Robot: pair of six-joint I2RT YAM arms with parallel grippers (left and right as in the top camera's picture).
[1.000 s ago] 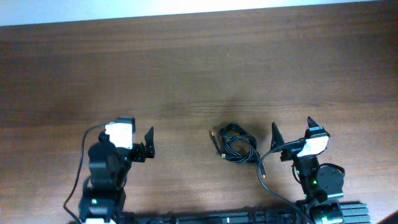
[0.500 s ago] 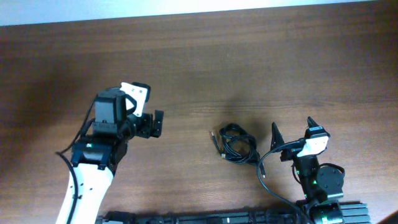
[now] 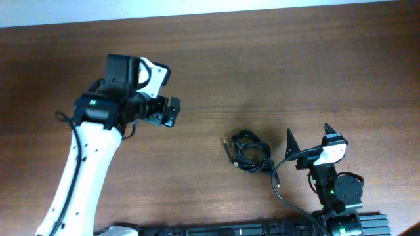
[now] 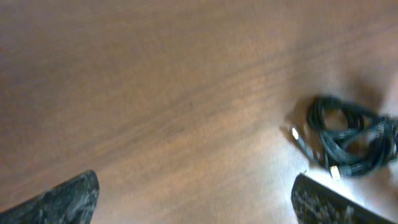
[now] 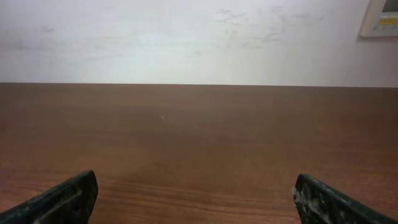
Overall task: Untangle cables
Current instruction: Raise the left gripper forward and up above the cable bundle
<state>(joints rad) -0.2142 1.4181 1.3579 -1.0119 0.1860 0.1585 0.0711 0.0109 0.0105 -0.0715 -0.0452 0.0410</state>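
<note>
A tangled bundle of black cables [image 3: 248, 152] with light-tipped plugs lies on the brown wooden table [image 3: 262, 72], right of centre near the front. In the left wrist view the same bundle [image 4: 348, 140] sits at the right edge, well ahead of the fingers. My left gripper [image 3: 167, 113] hovers over the table, left of the bundle and apart from it; it is open [image 4: 199, 205] and holds nothing. My right gripper [image 3: 310, 136] rests just right of the bundle, open [image 5: 198, 202] and empty, pointing across the table toward the far wall.
The right arm's own black lead [image 3: 280, 180] loops through the air between the bundle and the arm base. A white wall [image 5: 186, 37] stands beyond the far table edge, with a small panel [image 5: 380, 17] on it.
My left arm has risen from its rest pose and reached forward and to the right, its gripper moving toward the table's middle. The right arm and the cable bundle have stayed still.
</note>
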